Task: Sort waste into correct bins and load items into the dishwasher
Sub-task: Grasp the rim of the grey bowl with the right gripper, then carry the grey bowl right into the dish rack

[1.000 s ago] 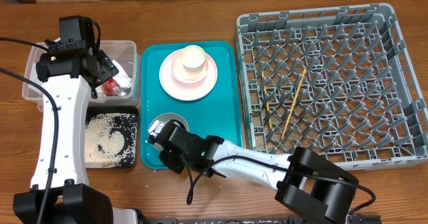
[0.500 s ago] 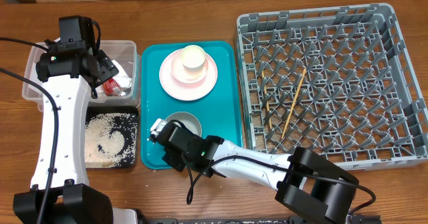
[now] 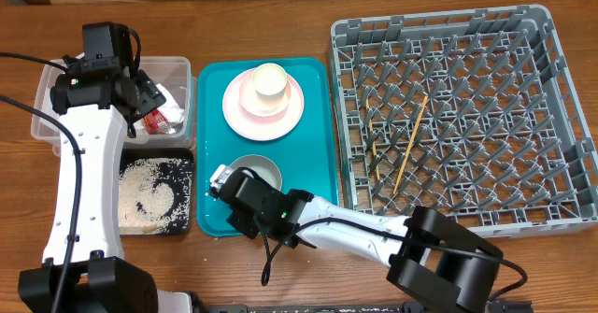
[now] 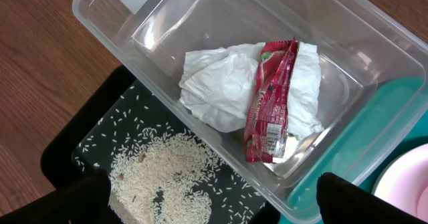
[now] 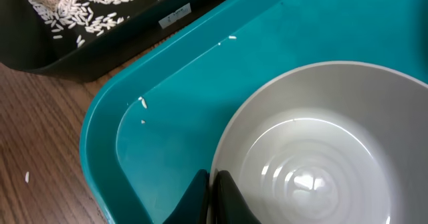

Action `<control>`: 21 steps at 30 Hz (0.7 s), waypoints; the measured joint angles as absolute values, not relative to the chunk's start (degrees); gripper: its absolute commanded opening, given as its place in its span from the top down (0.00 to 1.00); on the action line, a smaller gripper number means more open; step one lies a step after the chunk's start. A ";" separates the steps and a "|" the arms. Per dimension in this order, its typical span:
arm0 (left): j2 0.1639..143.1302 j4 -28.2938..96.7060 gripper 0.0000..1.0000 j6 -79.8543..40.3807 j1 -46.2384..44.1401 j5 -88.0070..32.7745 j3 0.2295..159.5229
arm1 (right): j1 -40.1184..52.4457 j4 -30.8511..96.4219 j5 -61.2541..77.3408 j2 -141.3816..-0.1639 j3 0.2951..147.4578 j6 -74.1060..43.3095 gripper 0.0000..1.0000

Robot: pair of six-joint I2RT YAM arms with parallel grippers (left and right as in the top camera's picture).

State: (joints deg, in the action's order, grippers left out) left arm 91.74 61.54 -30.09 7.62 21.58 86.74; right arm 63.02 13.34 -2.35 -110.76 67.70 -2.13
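Clamps the right gripper on the rim of the bowl, upright on the teal tray. Hangs the left gripper, fingers apart, over the clear tub with napkin and wrapper inside, beside rice in the black tray

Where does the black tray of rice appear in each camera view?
Overhead: black tray lower left, beside the teal tray.
Left wrist: bottom left; teal tray at right edge.
Right wrist: top left; teal tray below it.
Shared landmark: the teal tray.
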 measured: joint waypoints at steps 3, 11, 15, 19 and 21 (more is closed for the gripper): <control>91.74 61.52 0.00 -30.09 7.62 21.58 86.74 | 63.02 13.54 -2.35 -110.63 67.70 -2.11 0.96; 91.74 61.52 0.00 -30.09 7.62 21.58 86.74 | 63.02 14.44 -2.35 -110.41 67.70 -2.11 0.96; 91.74 61.52 0.00 -30.09 7.62 21.58 86.74 | 62.98 14.79 -2.35 -110.24 67.70 -2.02 0.96; 91.74 61.54 0.00 -30.09 7.62 21.58 86.74 | 62.59 15.55 -2.17 -109.23 67.70 -1.93 0.96; 91.74 61.54 0.00 -30.09 7.62 21.58 86.76 | 62.06 16.47 -1.96 -108.33 67.70 -1.98 0.96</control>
State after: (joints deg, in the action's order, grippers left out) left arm 91.74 61.54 -30.09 7.62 21.58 86.76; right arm 62.06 16.47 -1.96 -108.33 67.70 -1.98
